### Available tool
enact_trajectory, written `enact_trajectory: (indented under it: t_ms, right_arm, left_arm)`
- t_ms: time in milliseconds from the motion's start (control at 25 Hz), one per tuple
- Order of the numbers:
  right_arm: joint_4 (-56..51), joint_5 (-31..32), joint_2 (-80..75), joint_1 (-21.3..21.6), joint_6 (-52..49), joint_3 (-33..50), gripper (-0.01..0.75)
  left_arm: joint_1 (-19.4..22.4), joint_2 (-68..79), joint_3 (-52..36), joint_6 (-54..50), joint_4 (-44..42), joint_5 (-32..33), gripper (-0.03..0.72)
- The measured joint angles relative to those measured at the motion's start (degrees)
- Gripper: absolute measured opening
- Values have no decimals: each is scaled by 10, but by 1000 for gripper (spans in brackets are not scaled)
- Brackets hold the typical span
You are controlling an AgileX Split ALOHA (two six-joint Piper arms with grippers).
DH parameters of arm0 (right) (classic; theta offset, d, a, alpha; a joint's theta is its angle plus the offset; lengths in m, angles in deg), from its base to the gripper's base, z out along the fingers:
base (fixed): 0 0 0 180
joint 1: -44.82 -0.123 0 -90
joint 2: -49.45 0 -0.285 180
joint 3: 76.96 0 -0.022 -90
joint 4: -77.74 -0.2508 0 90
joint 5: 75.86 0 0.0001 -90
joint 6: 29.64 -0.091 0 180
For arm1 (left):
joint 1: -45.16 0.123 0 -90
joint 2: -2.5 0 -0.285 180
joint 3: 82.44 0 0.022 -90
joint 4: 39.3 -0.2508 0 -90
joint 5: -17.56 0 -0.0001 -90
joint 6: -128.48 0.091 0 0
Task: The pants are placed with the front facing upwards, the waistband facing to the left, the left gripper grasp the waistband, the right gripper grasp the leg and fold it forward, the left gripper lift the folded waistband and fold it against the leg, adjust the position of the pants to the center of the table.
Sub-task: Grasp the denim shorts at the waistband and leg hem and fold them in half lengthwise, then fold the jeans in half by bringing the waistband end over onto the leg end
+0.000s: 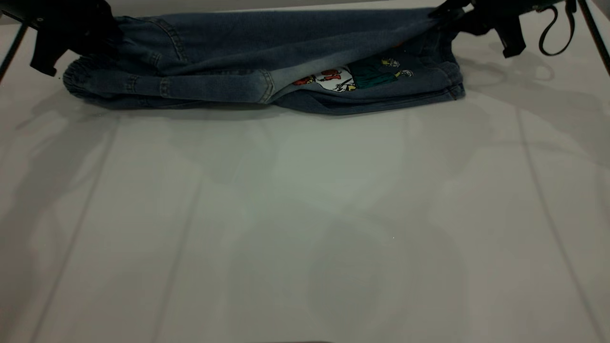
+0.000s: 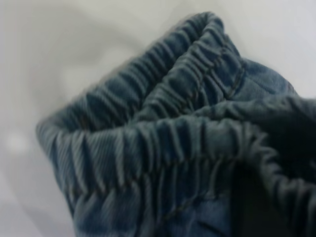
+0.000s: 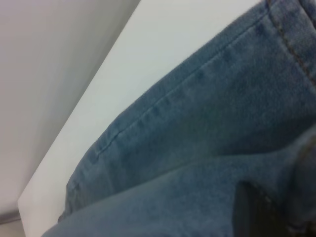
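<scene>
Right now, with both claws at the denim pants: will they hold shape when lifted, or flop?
Probably flop: the pants sag between the left claw and right claw, top layer draped loosely. The gathered elastic waistband looks bulky, likely an easy grip. Folded layers may slide apart on the smooth table.

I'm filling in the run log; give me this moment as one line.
left gripper: on waistband | right gripper: on leg | pants: mid-fold, far table edge
</scene>
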Motion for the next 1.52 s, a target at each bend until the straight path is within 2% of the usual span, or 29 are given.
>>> enact_trajectory:
  t_ms: [160, 280, 400, 520, 640, 800, 1000, 1120, 1320, 1520]
  right_arm:
    - [0, 8, -1, 1, 10, -15, 232]
    - [0, 25, -1, 1, 24, -33, 335]
    - [2, 56, -1, 1, 40, -45, 432]
    - [5, 87, -1, 1, 72, -57, 489]
    - [19, 110, -1, 1, 85, -67, 505]
    - [64, 148, -1, 1, 85, -67, 508]
    - [100, 193, -1, 1, 83, -67, 508]
    - [111, 199, -1, 1, 83, -67, 508]
    - [117, 195, -1, 1, 83, -67, 508]
    - [119, 191, -1, 1, 99, -67, 508]
  left_arm:
    - [1, 0, 1, 68, 0, -3, 410]
    - [2, 0, 4, 103, -1, -4, 486]
    - [5, 0, 14, 171, -11, 6, 509]
    - [7, -3, 24, 238, -13, 23, 510]
    - [18, -15, 26, 266, -13, 57, 511]
    - [44, -29, 28, 274, -21, 145, 511]
    - [79, -35, 28, 252, -76, 235, 511]
    - [98, -35, 28, 220, -132, 275, 511]
    - [112, -36, 28, 126, -249, 303, 511]
    - [115, -17, 31, 77, -285, 305, 511]
